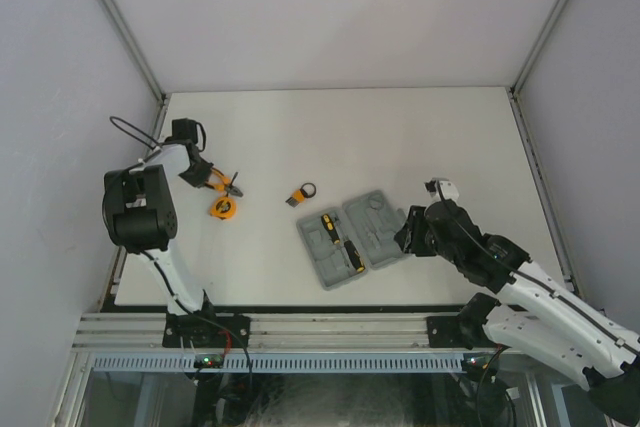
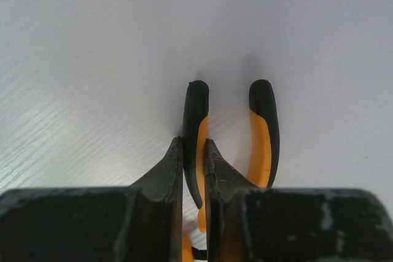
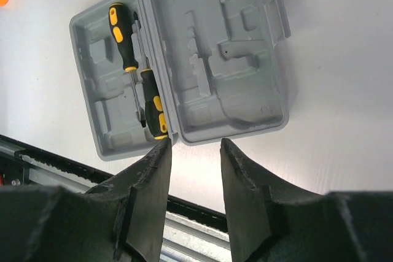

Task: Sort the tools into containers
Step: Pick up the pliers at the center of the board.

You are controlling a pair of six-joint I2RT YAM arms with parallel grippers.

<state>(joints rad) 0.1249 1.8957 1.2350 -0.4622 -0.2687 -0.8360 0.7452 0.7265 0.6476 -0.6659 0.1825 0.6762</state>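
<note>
The orange-handled pliers (image 1: 224, 184) lie on the white table at the left. My left gripper (image 1: 207, 178) is shut on one of their handles. In the left wrist view the gripper (image 2: 192, 143) pinches the left black-and-orange handle (image 2: 197, 111), and the other handle (image 2: 265, 128) stays free to the right. The grey tool case (image 1: 378, 219) lies open at centre right with two yellow-and-black screwdrivers (image 1: 336, 237) in its left half. My right gripper (image 1: 408, 233) hangs open by the case's right edge, holding nothing. From the right wrist, the open gripper (image 3: 193, 143) sits by the case's right edge, not over the screwdrivers (image 3: 123, 29).
A round orange tape measure (image 1: 223, 208) sits just in front of the pliers. A small orange-and-black hex-key set with a ring (image 1: 300, 194) lies between the pliers and the case. The table's near edge and a metal rail (image 1: 320, 327) run below the case.
</note>
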